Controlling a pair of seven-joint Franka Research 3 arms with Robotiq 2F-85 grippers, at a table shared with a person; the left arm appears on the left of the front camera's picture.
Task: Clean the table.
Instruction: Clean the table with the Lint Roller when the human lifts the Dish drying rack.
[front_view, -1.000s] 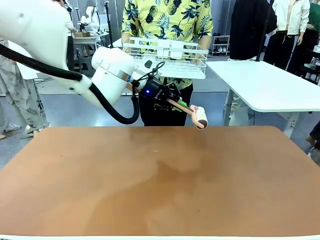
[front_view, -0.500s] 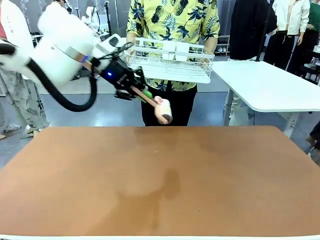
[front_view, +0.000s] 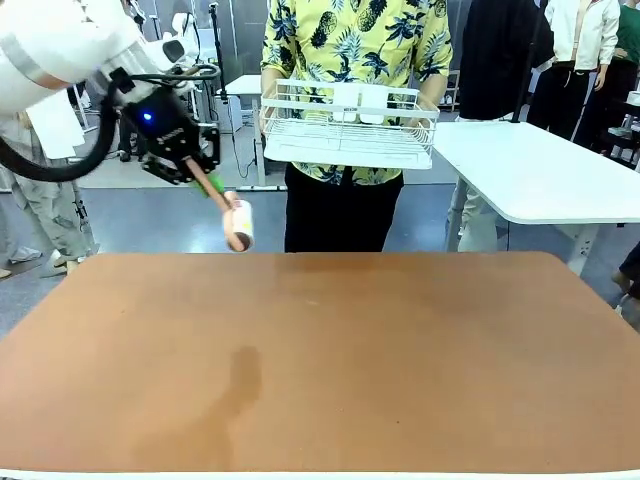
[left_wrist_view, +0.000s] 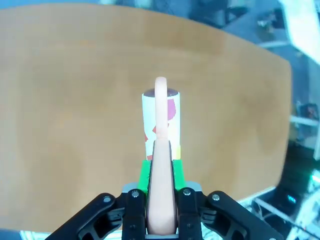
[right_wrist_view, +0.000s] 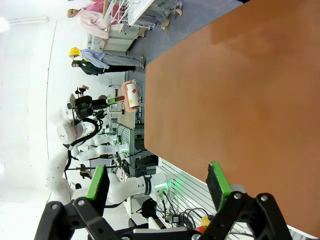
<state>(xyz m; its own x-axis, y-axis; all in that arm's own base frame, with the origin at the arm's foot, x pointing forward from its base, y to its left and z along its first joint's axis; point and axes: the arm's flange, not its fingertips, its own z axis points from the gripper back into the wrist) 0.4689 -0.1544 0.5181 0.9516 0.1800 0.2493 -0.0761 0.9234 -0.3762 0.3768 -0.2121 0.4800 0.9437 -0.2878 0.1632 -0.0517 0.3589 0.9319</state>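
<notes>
The reddish-brown table (front_view: 330, 360) spans the front view, its top bare. My left gripper (front_view: 200, 172) hangs above the far edge left of centre, shut on the pink handle of a lint roller (front_view: 238, 225) whose white roll points down and right. In the left wrist view the roller (left_wrist_view: 160, 120) sticks out between the green pads (left_wrist_view: 145, 172), high over the table (left_wrist_view: 75, 100). My right gripper (right_wrist_view: 157, 182) stands open with nothing between its green pads, off the table's (right_wrist_view: 240, 90) edge; the lint roller (right_wrist_view: 131, 94) appears far off.
A person in a yellow patterned shirt stands at the far side holding a white wire basket (front_view: 350, 125). A white-topped table (front_view: 540, 170) stands at the back right. Other people and equipment are in the background.
My left arm has swung left along the table's far edge, carrying the lint roller from right of centre to left of centre. The person has shifted the basket slightly right.
</notes>
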